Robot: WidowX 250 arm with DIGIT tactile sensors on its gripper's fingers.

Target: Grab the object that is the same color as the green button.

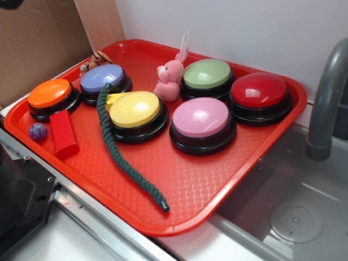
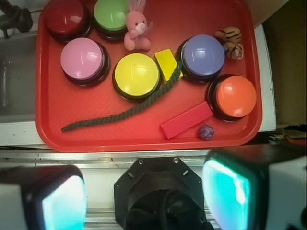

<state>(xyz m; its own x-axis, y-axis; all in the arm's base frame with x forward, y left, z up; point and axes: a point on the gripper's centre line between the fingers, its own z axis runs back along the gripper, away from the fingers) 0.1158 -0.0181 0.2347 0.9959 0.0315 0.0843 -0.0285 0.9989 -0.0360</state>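
One long dark green twisted rope [image 1: 120, 154], flexible, coarse-plaited, lying untouched on red waffle-textured plastic tray [image 1: 217, 190], curving past smooth yellow dome button [image 1: 135, 109] toward purple dome button [image 1: 102, 78]. Matches pale green dome button [image 1: 207, 74] at back. Gripper [image 2: 144, 196] spread wide, empty, hanging above near tray edge. Nothing grasped yet; approach, descent, closing all outstanding

A long, thin, dark green twisted rope [image 1: 120, 154] [image 2: 125, 111] lies loose on the tray, curving along the yellow dome's base. The green button [image 1: 207, 74] [image 2: 112, 14], a pale sage dome on a black base, sits well apart at the tray's rear
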